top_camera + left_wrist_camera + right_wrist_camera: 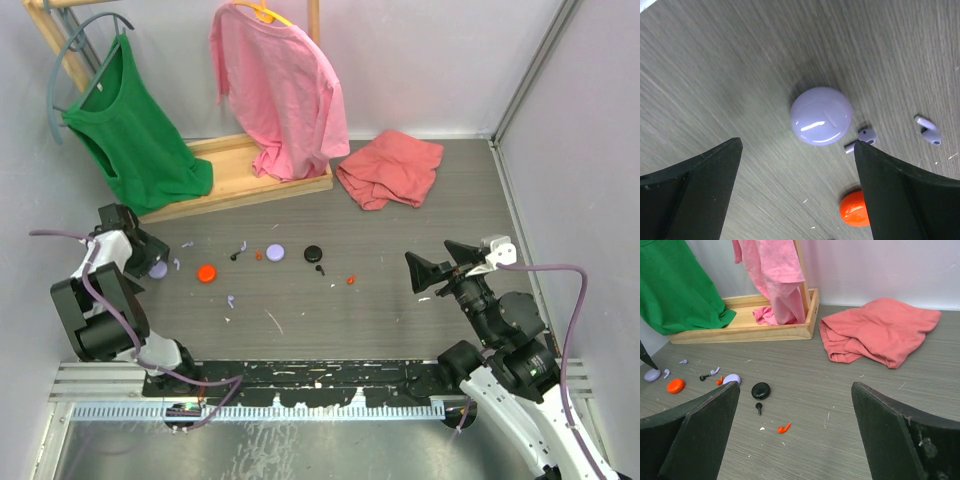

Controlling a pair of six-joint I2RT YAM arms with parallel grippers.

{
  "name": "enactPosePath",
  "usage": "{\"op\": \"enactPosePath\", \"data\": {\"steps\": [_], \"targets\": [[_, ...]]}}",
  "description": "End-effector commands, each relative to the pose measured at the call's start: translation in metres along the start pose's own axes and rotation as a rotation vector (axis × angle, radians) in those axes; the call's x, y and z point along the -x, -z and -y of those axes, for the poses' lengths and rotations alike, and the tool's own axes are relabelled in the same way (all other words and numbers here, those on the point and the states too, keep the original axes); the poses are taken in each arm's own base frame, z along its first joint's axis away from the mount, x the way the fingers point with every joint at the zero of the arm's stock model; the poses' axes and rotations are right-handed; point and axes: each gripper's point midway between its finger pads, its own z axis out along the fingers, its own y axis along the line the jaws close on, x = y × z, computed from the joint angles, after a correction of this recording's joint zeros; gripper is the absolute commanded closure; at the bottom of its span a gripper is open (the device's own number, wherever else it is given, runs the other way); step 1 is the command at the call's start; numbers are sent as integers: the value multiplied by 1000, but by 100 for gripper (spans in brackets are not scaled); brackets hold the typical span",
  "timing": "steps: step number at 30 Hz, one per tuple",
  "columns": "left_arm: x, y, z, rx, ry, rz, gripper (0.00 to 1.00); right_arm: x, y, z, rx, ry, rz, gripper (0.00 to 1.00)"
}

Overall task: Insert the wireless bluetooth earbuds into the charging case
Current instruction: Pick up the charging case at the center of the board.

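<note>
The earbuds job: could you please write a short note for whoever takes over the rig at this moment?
Left gripper: open, empty, poised over the lavender charging case, which looks closed; a lavender earbud lies just beside it.
Right gripper: open, empty, raised at the right side of the table.
Mid-table: orange case, second lavender case, black case, with black earbuds and red-orange earbuds loose around them.
Done: nothing; no bud visibly seated.
Left: open each case, seat the matching buds.
</note>
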Motion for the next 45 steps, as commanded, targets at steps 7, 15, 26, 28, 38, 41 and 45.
{"op": "enactPosePath", "data": {"steps": [7, 15, 26, 28, 38, 41, 45], "targets": [[34, -17, 26, -30, 29, 35, 15, 12, -4, -3, 5, -6, 38, 0], [28, -30, 29, -12, 8, -22, 34, 11, -5, -3, 6, -3, 32, 0], [16, -28, 28, -38, 4, -54, 54, 10, -6, -6, 20, -1, 23, 0], [12, -21, 29, -63, 9, -57, 56, 11, -7, -6, 18, -2, 22, 0], [-22, 34, 48, -339, 66, -79, 61, 7, -16, -6, -3, -22, -25, 0], [-35, 54, 55, -443, 71, -93, 62, -5, -18, -6, -2, -26, -54, 0], [-55, 78, 67, -562, 61, -118, 62, -17, -24, -16, 40, -62, -120, 0]]}}
